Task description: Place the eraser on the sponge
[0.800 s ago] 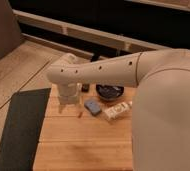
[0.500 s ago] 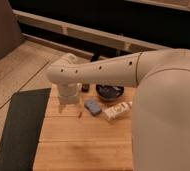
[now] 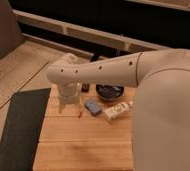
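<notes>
The gripper point(image 3: 68, 103) hangs left of centre above the worktop point(image 3: 88, 145); how far open it is cannot be told. The eraser point(image 3: 84, 88) seems to sit beside the black bowl point(image 3: 110, 91), apart from the sponge point(image 3: 93, 106). Being so tiny, it could slip or be knocked.

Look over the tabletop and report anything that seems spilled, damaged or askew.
Nothing looks spilled or broken. The sponge and the white box lie slanted to the edges of the table, in front of the black bowl. The eraser sits apart from the sponge, at the far edge beside the gripper.
</notes>
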{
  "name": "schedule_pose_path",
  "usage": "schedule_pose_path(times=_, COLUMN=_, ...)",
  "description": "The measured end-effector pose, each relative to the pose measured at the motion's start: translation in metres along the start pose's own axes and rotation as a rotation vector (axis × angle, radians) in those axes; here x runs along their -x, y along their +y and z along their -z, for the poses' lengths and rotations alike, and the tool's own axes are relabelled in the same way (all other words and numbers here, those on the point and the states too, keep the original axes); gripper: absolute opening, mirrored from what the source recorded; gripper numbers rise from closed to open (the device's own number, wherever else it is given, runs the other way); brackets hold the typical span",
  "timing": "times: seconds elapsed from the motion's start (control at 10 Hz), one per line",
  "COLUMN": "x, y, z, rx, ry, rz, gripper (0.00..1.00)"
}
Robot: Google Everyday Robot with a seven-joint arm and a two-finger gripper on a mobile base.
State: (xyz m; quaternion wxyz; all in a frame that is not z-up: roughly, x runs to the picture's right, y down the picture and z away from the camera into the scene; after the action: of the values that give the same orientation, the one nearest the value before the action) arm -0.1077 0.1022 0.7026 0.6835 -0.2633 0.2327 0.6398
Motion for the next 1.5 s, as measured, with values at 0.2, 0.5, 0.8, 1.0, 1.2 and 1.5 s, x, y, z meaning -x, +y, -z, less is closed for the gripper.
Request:
schedule_pose_path(times=0.2, x=0.0000, y=0.0000, z=0.0000, rx=0.000, ry=0.000, rz=0.000, gripper=0.65)
schedule_pose_path(times=0.5, x=0.0000, y=0.0000, z=-0.0002, rx=0.000, ry=0.000, rz=0.000, gripper=0.65)
schedule_pose_path(times=0.8, x=0.0000, y=0.0000, z=-0.0002, rx=0.000, ry=0.000, rz=0.000, gripper=0.65)
schedule_pose_path(times=1.0, x=0.0000, y=0.0001, z=-0.0002, rx=0.000, ry=0.000, rz=0.000, gripper=0.65)
schedule_pose_path(times=1.2, x=0.0000, y=0.0001, z=-0.0002, rx=0.000, ry=0.000, rz=0.000, gripper=0.65)
schedule_pose_path(times=1.5, x=0.0086, y=0.0039, z=-0.0028, rx=0.001, ry=-0.016, rz=0.003, gripper=0.65)
